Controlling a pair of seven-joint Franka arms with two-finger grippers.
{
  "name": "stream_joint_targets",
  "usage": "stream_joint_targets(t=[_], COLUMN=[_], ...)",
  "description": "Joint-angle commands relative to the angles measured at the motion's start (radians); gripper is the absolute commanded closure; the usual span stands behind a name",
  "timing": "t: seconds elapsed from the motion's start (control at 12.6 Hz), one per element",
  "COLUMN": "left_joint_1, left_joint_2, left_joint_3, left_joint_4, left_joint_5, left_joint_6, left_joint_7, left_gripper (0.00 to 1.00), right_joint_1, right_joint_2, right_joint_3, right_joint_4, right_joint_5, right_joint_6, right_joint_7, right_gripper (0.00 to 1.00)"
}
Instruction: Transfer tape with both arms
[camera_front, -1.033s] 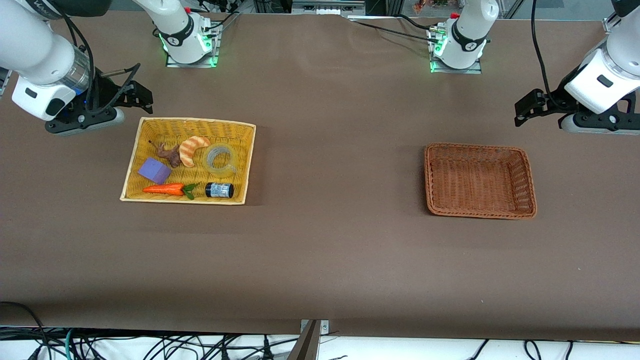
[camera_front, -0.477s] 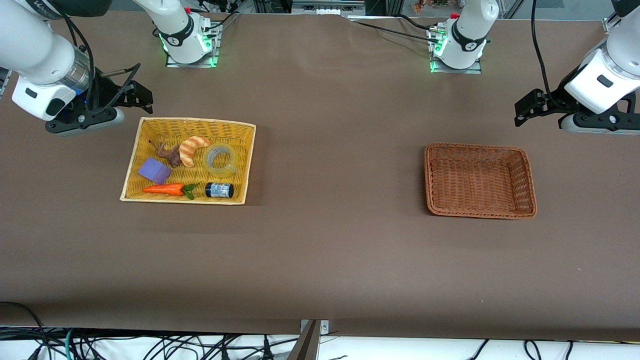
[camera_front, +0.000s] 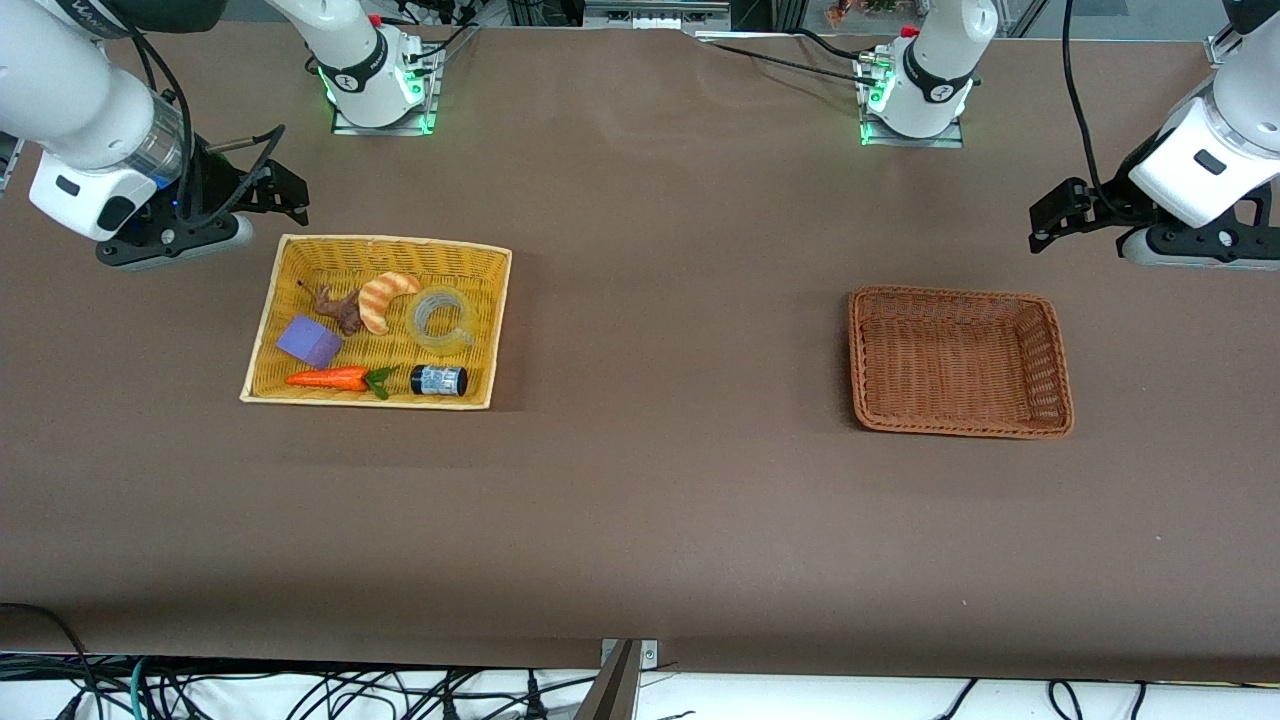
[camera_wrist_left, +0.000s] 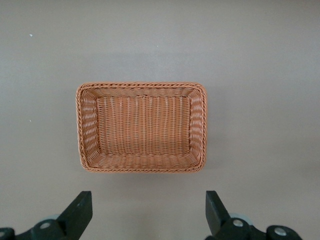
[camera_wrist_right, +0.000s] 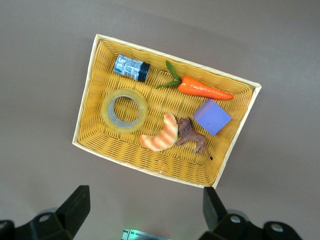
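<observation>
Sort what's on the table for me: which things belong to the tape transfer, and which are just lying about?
Part of the job:
- tape, in the yellow basket
- right gripper, open, beside that basket
- left gripper, open, near the brown basket, which holds nothing

Lying about, all in the yellow basket:
- jar
- carrot
- purple block
- croissant
- animal figure

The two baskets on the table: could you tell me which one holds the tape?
The yellow basket at the right arm's end holds the tape; the brown basket holds nothing.
</observation>
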Motion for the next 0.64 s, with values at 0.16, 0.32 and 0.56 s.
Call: stream_joint_targets(t=[0.16,0.32,0.56], left_joint_1=[0.006,0.006,0.006], left_joint_2=[0.012,0.012,0.012], left_joint_3=[-0.008,-0.010,-0.010], left_joint_4=[0.033,0.033,0.033], left_joint_5=[0.011,0.011,0.008], left_joint_6=[-0.030,-0.030,-0.030], left_joint_7=[0.004,0.004,0.004], left_gripper=[0.00,0.00,0.00], right_joint_1=[0.037,0.040,0.042], right_joint_2=[-0.015,-0.012,0.017], right_joint_3=[-0.024,-0.023,-0.023], right_joint_4=[-0.008,-0.038,-0.159], right_joint_5=[-0.007,-0.007,-0.007], right_joint_6=[-0.013,0.007,0.189], right_joint_7=[0.004,0.018,0.019], right_gripper=[0.00,0.00,0.00])
